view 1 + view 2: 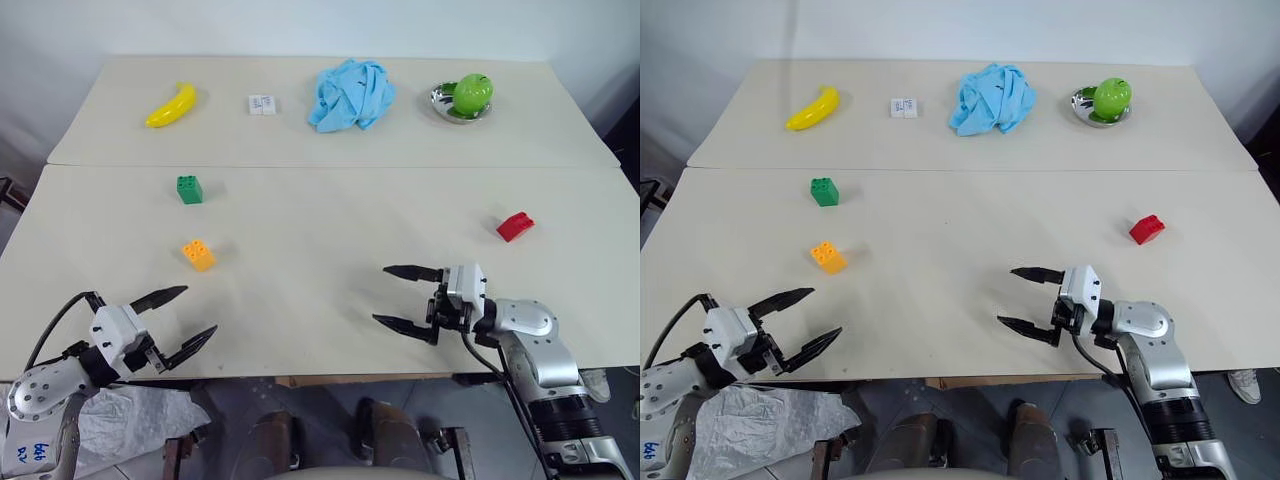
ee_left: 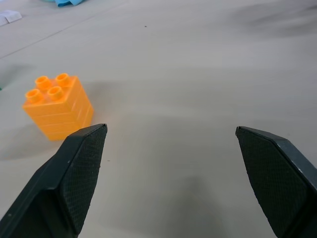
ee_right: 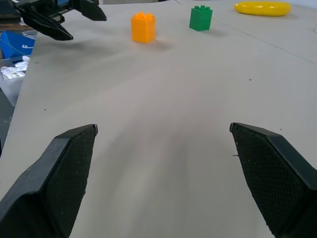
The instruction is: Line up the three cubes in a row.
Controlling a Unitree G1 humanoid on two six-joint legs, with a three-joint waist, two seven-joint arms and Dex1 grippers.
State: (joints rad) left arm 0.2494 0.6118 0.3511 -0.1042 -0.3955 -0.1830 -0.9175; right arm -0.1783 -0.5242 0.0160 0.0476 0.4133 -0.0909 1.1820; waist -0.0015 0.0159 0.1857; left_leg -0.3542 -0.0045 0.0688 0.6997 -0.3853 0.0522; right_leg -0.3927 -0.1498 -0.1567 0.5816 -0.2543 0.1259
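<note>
Both grippers, left [image 1: 178,319] and right [image 1: 406,297], are hanging released, holding nothing. Green cube [image 1: 189,188] and orange cube [image 1: 198,254] are sitting left of centre, red cube [image 1: 515,226] far right. Risk: wide fingers nudging orange cube away while closing.

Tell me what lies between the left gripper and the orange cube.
Nothing: bare table separates the open left gripper from the orange cube, as the left eye view shows.

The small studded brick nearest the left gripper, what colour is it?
Orange-yellow: the small studded plastic brick shows best in the left wrist view, just beyond the left gripper.
</note>
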